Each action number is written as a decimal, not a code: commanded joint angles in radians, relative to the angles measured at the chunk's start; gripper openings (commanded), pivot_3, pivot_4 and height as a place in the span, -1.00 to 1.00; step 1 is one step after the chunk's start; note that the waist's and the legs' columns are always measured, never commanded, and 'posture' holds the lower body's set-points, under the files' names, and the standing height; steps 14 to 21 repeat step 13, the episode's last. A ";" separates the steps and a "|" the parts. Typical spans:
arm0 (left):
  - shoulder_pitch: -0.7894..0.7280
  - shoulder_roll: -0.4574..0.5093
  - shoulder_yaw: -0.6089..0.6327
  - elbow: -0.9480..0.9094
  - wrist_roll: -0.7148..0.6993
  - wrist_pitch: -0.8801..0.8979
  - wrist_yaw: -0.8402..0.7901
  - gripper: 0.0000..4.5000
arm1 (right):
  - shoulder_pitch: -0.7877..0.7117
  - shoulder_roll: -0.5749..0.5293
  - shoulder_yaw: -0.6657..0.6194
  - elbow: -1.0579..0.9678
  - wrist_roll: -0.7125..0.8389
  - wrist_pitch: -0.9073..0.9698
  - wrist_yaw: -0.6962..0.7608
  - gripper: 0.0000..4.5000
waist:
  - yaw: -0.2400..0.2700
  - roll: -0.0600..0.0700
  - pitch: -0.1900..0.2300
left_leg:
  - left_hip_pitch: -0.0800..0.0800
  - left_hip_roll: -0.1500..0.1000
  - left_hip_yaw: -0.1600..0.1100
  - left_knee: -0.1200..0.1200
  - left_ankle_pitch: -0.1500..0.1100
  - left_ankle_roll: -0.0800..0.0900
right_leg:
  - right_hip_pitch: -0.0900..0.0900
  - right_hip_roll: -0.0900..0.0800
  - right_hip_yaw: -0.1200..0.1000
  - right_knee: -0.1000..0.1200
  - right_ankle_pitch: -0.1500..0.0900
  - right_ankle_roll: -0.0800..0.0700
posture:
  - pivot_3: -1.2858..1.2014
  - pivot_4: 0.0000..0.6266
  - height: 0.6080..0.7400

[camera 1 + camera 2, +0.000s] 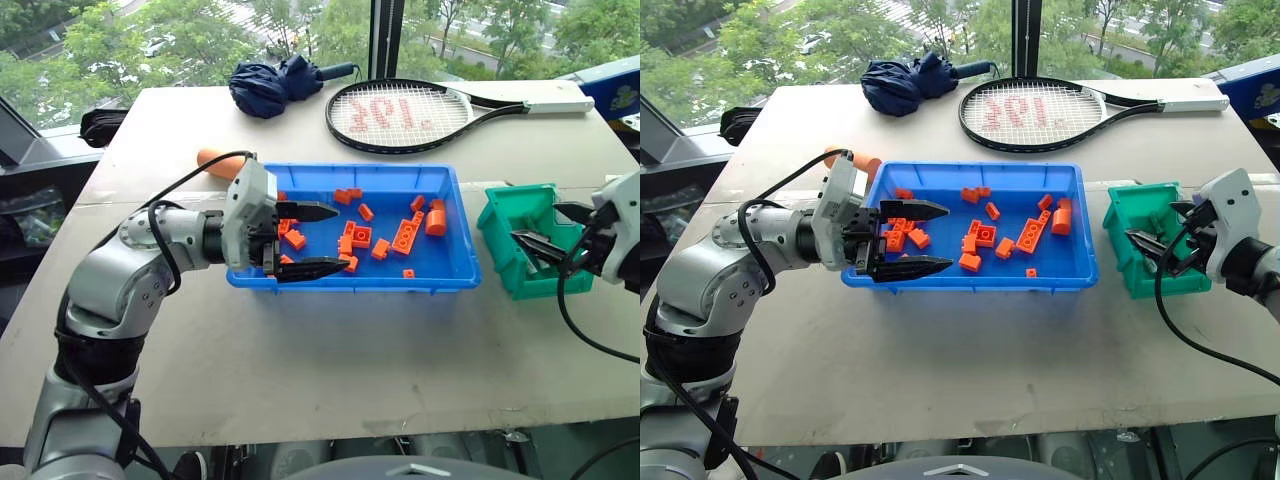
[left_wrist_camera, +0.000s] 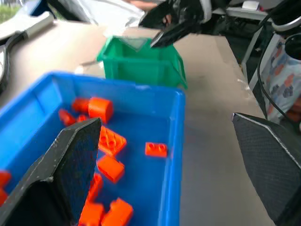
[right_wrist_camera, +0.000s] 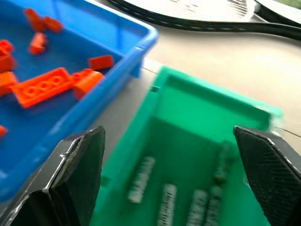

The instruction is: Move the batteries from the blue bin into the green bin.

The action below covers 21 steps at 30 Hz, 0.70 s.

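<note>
batteries [image 3: 165,203]: several small silver-grey cylinders with ribbed-looking wraps, blurred, lying side by side on the floor of the green bin [image 1: 520,215]; exact count not readable

green bin: small, deep, teal plastic, smooth walls, sloped cut-away front; sits near the desk's [image 1: 330,370] right edge, just beside the blue bin's right end, apart from it

blue bin [image 1: 455,262]: wide shallow bright-blue plastic tray, rolled rim, mid-desk. Inside I see scattered orange studded toy bricks [image 1: 405,236] and one stubby orange cylinder [image 1: 436,219] near its right wall; no silver cylinder visible among them

right hand [image 1: 548,231]: black fingers spread wide, nothing between them, over the green bin's open top

left hand [image 1: 305,240]: two black tapered fingers, textured pads, apart and empty, pointing across the blue bin's left end, one finger over the front rim and the other over the bricks

rest of desk: pale matte sheet surface. Toward the far edge lie a tennis racket [image 1: 400,115] with black frame, white strings and a red mark, white grip, and a folded navy fabric umbrella [image 1: 275,82]. Smooth orange rounded object [image 1: 220,162] sits just behind the blue bin's far-left corner, partly hidden by the left arm
</note>
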 commanded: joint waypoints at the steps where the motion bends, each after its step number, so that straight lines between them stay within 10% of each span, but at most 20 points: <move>1: 0.253 -0.009 0.130 -0.165 -0.035 -0.014 0.065 1.00 | 0.278 0.034 -0.049 -0.078 0.027 -0.178 0.135 0.96 | 0.011 0.000 -0.001 | 0.000 0.000 -0.001 -0.001 -0.001 0.001 | 0.001 -0.002 0.000 -0.002 0.000 0.000 | 0.03 -0.52 1.00; 9: 0.725 -0.110 0.159 -0.269 0.132 -0.222 0.145 1.00 | 0.592 0.148 -0.011 0.061 0.002 -0.568 0.258 0.96 | 0.023 0.001 -0.001 | 0.027 0.001 0.001 -0.006 -0.004 0.005 | 0.031 -0.008 -0.001 -0.017 -0.003 -0.005 | 0.03 -0.52 1.00; 21: 0.780 -0.166 0.122 -0.212 0.224 -0.351 0.161 1.00 | 0.576 0.154 0.003 0.181 -0.008 -0.721 0.283 0.96 | 0.026 0.001 -0.001 | 0.033 0.002 0.004 -0.008 -0.004 0.005 | 0.039 -0.011 0.000 -0.020 -0.003 -0.005 | 0.03 -0.52 1.00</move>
